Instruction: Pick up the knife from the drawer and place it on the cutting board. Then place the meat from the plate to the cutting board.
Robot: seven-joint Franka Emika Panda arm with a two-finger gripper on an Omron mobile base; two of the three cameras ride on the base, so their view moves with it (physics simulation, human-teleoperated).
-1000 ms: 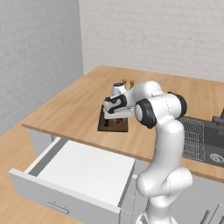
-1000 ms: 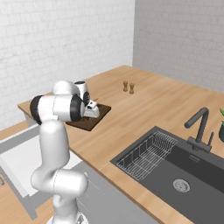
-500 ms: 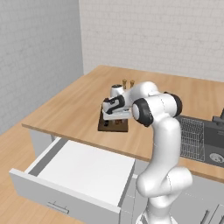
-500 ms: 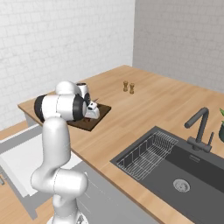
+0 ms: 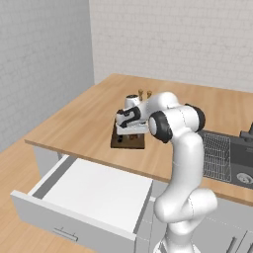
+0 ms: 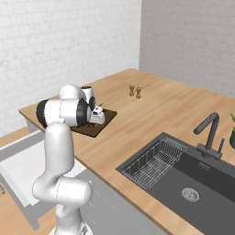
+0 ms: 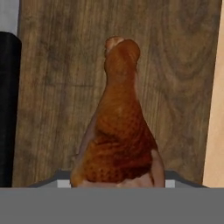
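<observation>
The gripper (image 5: pixel 129 129) hangs low over the cutting board (image 5: pixel 118 143), which lies on the wooden counter (image 5: pixel 89 118) just beyond the open drawer (image 5: pixel 94 190). In the hand view the meat (image 7: pixel 118 127), a reddish-brown drumstick shape, lies on the board's dark wood, with the knife's black handle (image 7: pixel 8 109) at the left edge. The fingertips are hidden, so I cannot tell how wide the jaws stand, nor whether they grip the meat.

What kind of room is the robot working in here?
A kitchen, by the look of it: a wooden counter with a sink and faucet, an open drawer, and a cutting board.
</observation>
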